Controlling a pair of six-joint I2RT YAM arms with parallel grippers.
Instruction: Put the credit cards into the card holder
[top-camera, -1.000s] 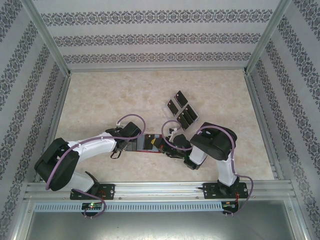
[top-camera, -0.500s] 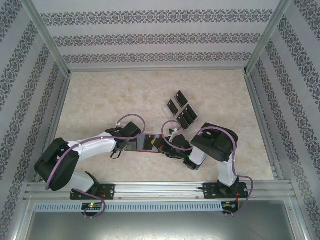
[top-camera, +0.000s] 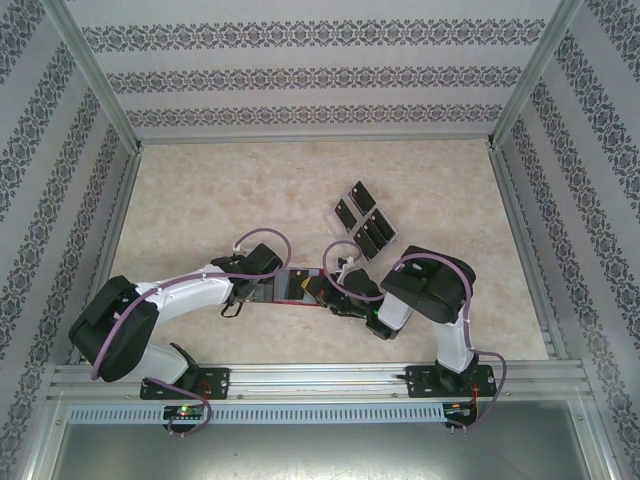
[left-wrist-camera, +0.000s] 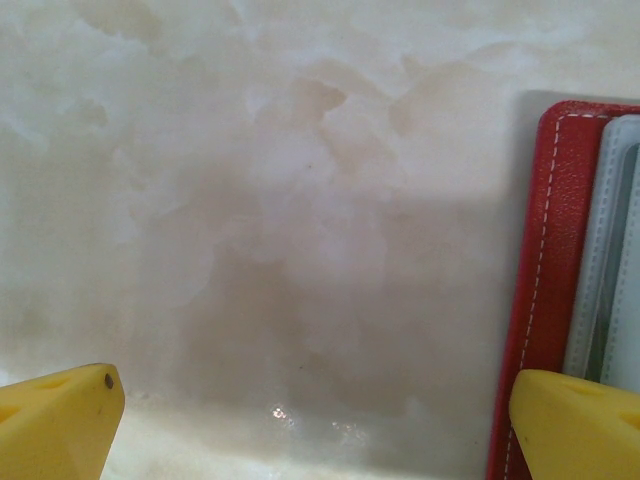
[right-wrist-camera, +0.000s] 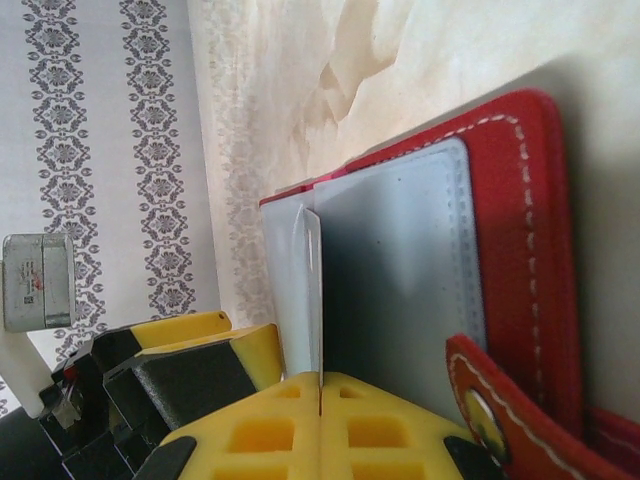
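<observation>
Both mine: left claw (left-wrist-camera: 312, 402) spread wide by the red folding wallet (left-wrist-camera: 540, 250), right claw (right-wrist-camera: 318, 385) clamped on a thin grey sheet (right-wrist-camera: 312, 290).

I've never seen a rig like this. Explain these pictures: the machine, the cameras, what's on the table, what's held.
Two robot arms are bolted to a table, each ending in a two-finger gripper. The wide picture looks down from above and behind them; the other two come from cameras on the wrists. A red card holder lies open between the grippers, with black credit cards farther out. The left gripper stands wide open, one yellow finger at the holder's edge, holding nothing. The right gripper is shut on a thin sheet over the holder, seen edge-on; card or sleeve, I cannot tell.
</observation>
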